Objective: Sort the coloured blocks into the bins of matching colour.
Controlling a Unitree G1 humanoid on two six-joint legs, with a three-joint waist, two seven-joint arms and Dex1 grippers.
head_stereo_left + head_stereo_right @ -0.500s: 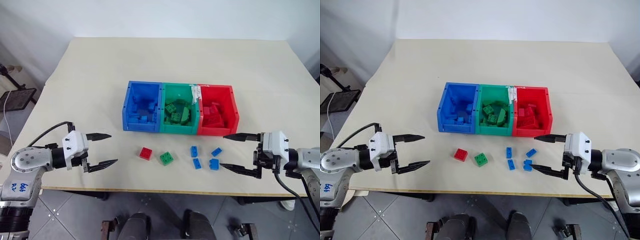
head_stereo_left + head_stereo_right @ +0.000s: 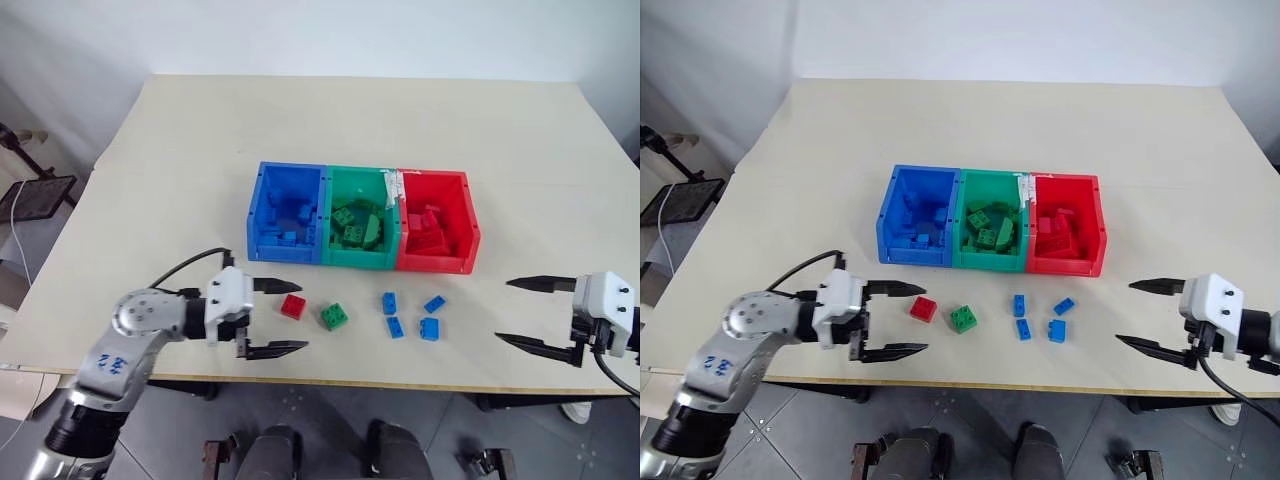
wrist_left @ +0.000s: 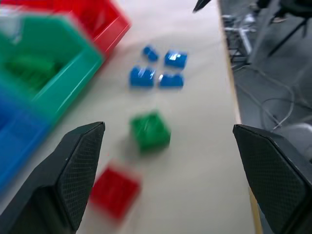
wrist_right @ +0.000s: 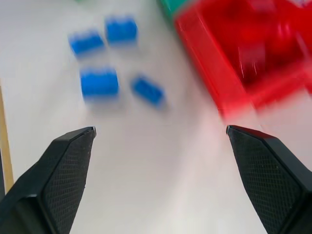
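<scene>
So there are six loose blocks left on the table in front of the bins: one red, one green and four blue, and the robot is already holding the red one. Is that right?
Not quite. The count and colours are right, but the red block lies on the table, unheld. The left eye view shows the left gripper beside it, fingers open and empty.

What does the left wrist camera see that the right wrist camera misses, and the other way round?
Left wrist view, not the right: the red block, the green block, the blue bin and the open left end effector. Right wrist view, not the left: nothing new apart from a nearer look into the red bin. Both share the four blue blocks, the red bin and the table.
</scene>
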